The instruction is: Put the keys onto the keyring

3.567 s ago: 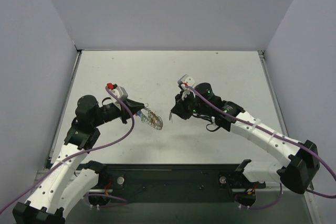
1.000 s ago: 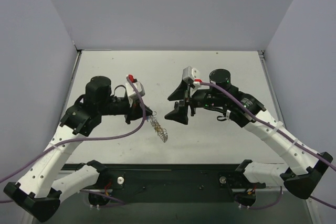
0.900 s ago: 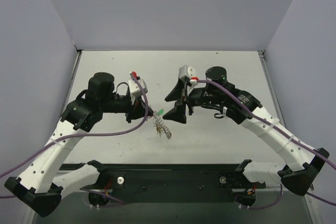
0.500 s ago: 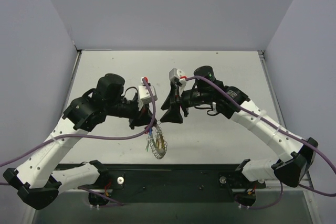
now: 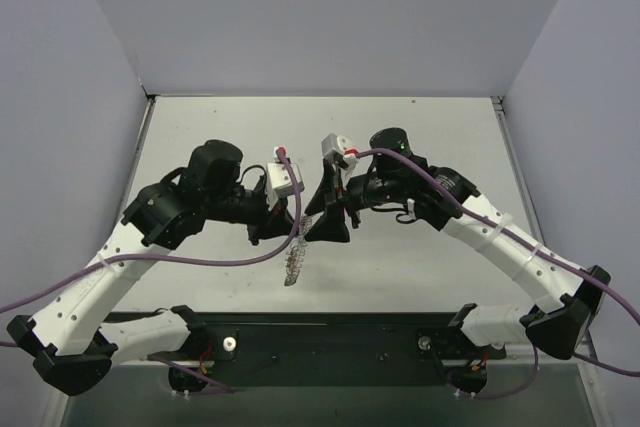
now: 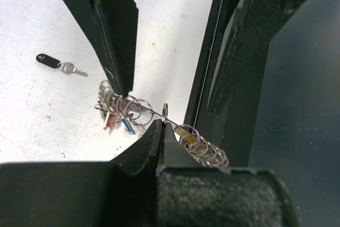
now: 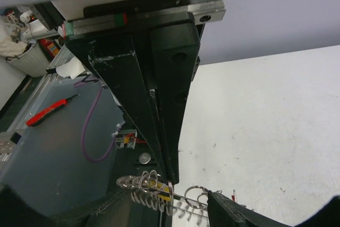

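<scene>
My left gripper (image 5: 288, 230) is shut on the wire of the keyring (image 5: 295, 259), which hangs edge-on below it above the table. In the left wrist view the left gripper (image 6: 159, 123) pinches the keyring (image 6: 207, 150) mid-span. Red and blue keys (image 6: 116, 123) hang at its left end and a yellow one (image 6: 186, 130) at its right. My right gripper (image 5: 328, 227) faces the left one, open. Its fingers (image 6: 114, 41) stand on either side of the ring. In the right wrist view the keyring (image 7: 149, 190) lies between the right gripper (image 7: 167, 201) fingers; contact is unclear.
A loose key with a black head (image 6: 53, 61) lies on the white table (image 5: 420, 137) to the left of the ring. The black base rail (image 5: 330, 332) runs along the near edge. Grey walls close in the left, right and far sides.
Both arms have swung inward and now meet at mid-table. The keyring has turned from face-on to edge-on under the left gripper. The right fingers have opened around it.
</scene>
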You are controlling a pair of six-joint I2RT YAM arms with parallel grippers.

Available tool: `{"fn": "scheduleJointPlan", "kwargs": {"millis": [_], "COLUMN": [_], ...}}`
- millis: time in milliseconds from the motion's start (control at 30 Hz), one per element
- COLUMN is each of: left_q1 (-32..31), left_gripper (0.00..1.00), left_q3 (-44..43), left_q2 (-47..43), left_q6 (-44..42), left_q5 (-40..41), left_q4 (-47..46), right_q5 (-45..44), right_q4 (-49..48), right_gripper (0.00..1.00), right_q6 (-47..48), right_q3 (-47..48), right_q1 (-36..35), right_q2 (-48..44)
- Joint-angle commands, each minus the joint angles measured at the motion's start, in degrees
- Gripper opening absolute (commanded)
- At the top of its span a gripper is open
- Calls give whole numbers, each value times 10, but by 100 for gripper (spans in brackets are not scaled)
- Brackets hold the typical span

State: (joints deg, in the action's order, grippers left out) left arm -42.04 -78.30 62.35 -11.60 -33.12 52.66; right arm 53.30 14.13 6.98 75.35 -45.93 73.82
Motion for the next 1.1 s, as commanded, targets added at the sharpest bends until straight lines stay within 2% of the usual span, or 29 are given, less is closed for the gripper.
{"fn": "scheduleJointPlan", "kwargs": {"millis": [0, 67, 133, 233, 267, 333, 367, 533, 567, 667, 767, 933, 1067], "left_q1": [-8, -13, -15, -20, -22, -24, -24, -24, -24, -23, -22, -12, -9], "left_gripper": [0, 0, 0, 0, 0, 0, 0, 0, 13, 38, 47, 50, 47], "left_q3": [-49, -50, -50, -54, -54, -55, -54, -50, -47, -27, -6, 23, 37], "left_q2": [7, 7, 7, 8, 8, 6, 3, -11, -14, -48, -79, -106, -94], "left_q6": [-4, -5, -4, -4, -4, -4, -4, 9, 12, 27, 42, 49, 47], "left_q5": [-2, 2, 2, 2, 2, 5, 6, 34, 41, 88, 111, 94, 32], "left_q4": [-13, -15, -19, -19, -21, -26, -27, -42, -52, -86, -129, -193, -227], "right_q5": [30, 31, 29, 27, 25, 24, 23, -13, -21, -52, -73, -87, -70], "right_q4": [13, 16, 17, 18, 19, 23, 24, 22, 17, -32, -82, -152, -219], "right_gripper": [58, 57, 53, 40, 30, 19, 0, 0, 0, 0, 0, 0, 0], "right_q6": [9, 10, 10, 8, 8, 8, 8, 7, 5, -14, -33, -43, -51], "right_q3": [27, 30, 32, 36, 37, 42, 44, 39, 35, -4, -40, -78, -123], "right_q1": [-9, -13, -14, -14, -14, -14, -14, -14, -14, -13, -12, -11, -6], "right_q2": [17, 24, 32, 38, 39, 44, 45, 32, 25, -19, -69, -133, -190]}}
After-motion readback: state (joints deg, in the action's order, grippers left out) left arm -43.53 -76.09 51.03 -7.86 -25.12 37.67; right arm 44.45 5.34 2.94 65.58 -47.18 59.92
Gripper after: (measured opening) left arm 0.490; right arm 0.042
